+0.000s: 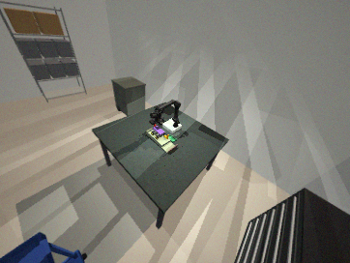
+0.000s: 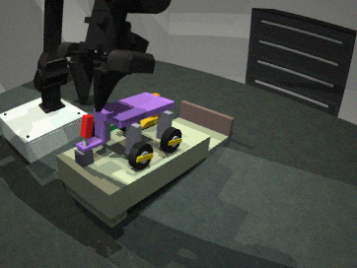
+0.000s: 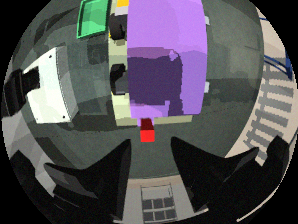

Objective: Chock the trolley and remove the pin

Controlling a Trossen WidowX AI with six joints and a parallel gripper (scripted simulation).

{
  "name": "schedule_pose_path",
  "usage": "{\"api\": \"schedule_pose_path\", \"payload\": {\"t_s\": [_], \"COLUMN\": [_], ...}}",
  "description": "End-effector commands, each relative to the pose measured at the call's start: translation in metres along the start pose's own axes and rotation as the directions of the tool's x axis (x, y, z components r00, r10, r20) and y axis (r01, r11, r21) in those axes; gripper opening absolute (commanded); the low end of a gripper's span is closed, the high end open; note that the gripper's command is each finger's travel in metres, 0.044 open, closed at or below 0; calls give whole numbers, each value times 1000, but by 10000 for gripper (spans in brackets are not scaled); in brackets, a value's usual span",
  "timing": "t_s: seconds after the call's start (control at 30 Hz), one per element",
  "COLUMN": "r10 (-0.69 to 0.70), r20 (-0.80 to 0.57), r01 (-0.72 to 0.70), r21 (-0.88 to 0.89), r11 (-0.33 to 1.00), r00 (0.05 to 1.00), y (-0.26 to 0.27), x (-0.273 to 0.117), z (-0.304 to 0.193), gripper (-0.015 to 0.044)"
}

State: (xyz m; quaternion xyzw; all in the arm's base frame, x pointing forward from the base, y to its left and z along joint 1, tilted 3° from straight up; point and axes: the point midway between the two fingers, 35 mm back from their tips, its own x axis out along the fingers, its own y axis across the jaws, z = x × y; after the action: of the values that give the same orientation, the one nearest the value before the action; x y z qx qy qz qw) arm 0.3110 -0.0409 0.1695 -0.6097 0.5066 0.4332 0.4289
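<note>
The purple trolley (image 1: 159, 131) (image 2: 148, 105) (image 3: 165, 30) stands on the pale ramp (image 2: 163, 177) (image 3: 121, 114). The red-headed stop pin (image 2: 87, 126) (image 3: 147, 134) stands upright at its uphill end, through the small purple tab. The yellow chock (image 2: 149, 121) (image 3: 122, 3) is at the downhill wheel on the green-tray side; its orange handle (image 2: 156, 95) shows behind the trolley. Whether chock and wheel touch is hidden. My gripper (image 2: 91, 104) (image 3: 150, 141) is open and empty, above and close to the pin head, fingertips either side of it in the wrist view. The green tray (image 1: 172, 138) (image 3: 94, 19) lies beside the ramp.
A white box (image 1: 171, 127) (image 2: 35, 135) (image 3: 50, 95) with a black post stands beside the ramp's uphill part. A brown end board (image 2: 207, 118) stands at the ramp's low end. The trolley body lies very near the fingers.
</note>
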Motion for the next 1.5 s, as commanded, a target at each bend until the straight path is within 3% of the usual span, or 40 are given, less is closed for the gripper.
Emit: {"api": "schedule_pose_path", "payload": {"t_s": [0.0,1.4,1.47], "r10": [8,8,3], "r20": [-3,-4,-5], "r01": [-8,-8,-3], "r21": [-6,-6,1], "r11": [1000,1000,1000], "r00": [1000,1000,1000], "y": [2,3,1], "x": [8,54,51], "z": [0,-1,-1], "gripper": [190,190,138]}}
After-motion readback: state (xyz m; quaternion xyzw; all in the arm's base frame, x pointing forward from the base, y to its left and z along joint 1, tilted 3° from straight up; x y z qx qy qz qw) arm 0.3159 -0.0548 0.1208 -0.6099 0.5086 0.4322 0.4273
